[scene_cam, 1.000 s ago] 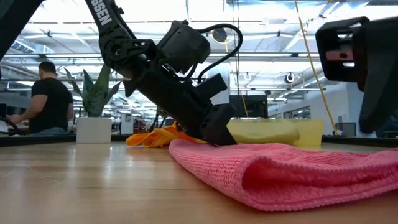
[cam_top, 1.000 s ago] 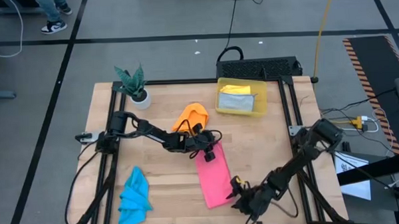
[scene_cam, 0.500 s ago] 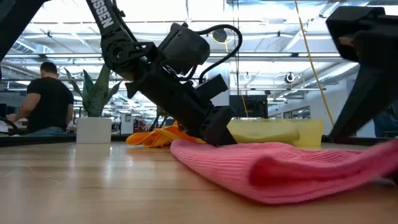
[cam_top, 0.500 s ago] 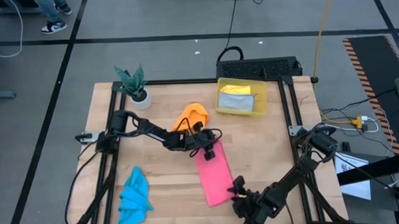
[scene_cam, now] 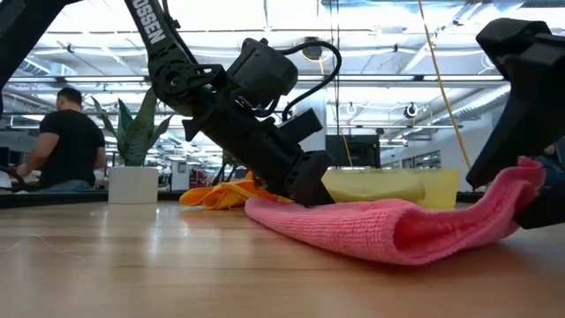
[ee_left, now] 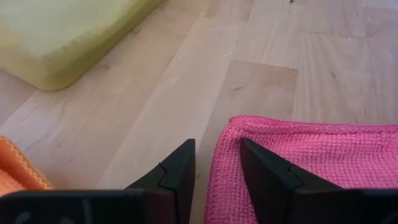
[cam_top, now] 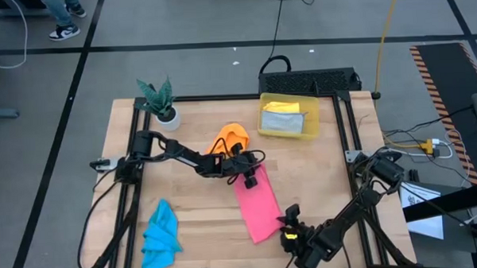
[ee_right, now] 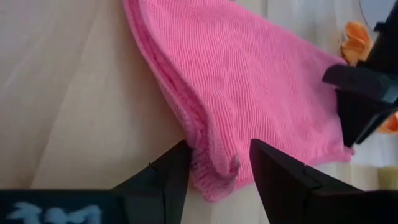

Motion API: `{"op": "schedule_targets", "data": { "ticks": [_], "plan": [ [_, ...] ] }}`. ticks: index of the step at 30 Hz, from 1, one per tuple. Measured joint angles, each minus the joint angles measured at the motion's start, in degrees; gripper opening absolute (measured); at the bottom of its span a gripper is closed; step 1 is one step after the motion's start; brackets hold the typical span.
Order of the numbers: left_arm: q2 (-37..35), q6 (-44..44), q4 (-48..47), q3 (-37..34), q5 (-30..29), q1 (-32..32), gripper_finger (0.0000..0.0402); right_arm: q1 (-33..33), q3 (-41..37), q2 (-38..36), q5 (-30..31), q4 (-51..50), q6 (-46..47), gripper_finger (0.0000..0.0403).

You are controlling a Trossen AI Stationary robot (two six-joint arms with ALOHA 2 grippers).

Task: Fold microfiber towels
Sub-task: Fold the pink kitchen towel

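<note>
Pink towel (cam_top: 256, 203), already doubled once lengthwise, lies mid-table, and its end toward six o'clock has come up off the wood within the last second: the low view shows that end now raised at the right, where a moment ago it lay flat. The right gripper (cam_top: 290, 225) has crept from the table's near edge up to this end, and its fingers (ee_right: 166, 176) straddle the bunched edge and are drawing together on it, though I cannot tell whether they have full hold. At the towel's twelve o'clock corner the left gripper (cam_top: 246, 178) bears down with jaws part open, one finger (ee_left: 268, 180) on the cloth and one on bare wood, pinning rather than pinching. I judge the second fold is starting, near end to be carried toward the pinned far end. Only the low view shows the lift; from above the towel merely looks shorter. The high view shows the rest: orange towel (cam_top: 229, 139) at eleven o'clock of the pink one, blue towel (cam_top: 160, 229) toward the eight o'clock corner, and the yellow bin (cam_top: 288, 118) at one o'clock holding folded cloths.
</note>
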Motion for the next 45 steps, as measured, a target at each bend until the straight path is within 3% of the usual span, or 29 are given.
{"op": "schedule_targets", "data": {
  "ticks": [8, 29, 35, 39, 45],
  "plan": [
    [0.00, -0.53, -0.55, 0.04, 0.07, -0.66, 0.0131, 0.65, 0.00, -0.55, -0.05, -3.01, 5.51, 0.0143],
    [-0.11, -2.05, -2.02, 0.11, -0.24, -3.17, 0.0131, 1.28, -0.04, -4.94, 2.15, -1.92, 1.74, 0.0134],
    [-0.11, -2.12, -2.11, 0.09, -0.26, -3.19, 0.0131, 1.28, -5.37, -4.94, -6.43, 11.30, -9.87, 0.0134],
    [-0.11, -2.10, -2.15, 0.09, -0.24, -3.19, 0.0131, 1.49, -10.51, -4.94, -7.20, 20.53, -15.28, 0.0134],
    [-0.11, -2.10, -2.18, 0.09, -0.26, -3.19, 0.0131, 2.61, -12.96, -5.02, -6.17, 23.22, -23.19, 0.0134]
  ]
}}
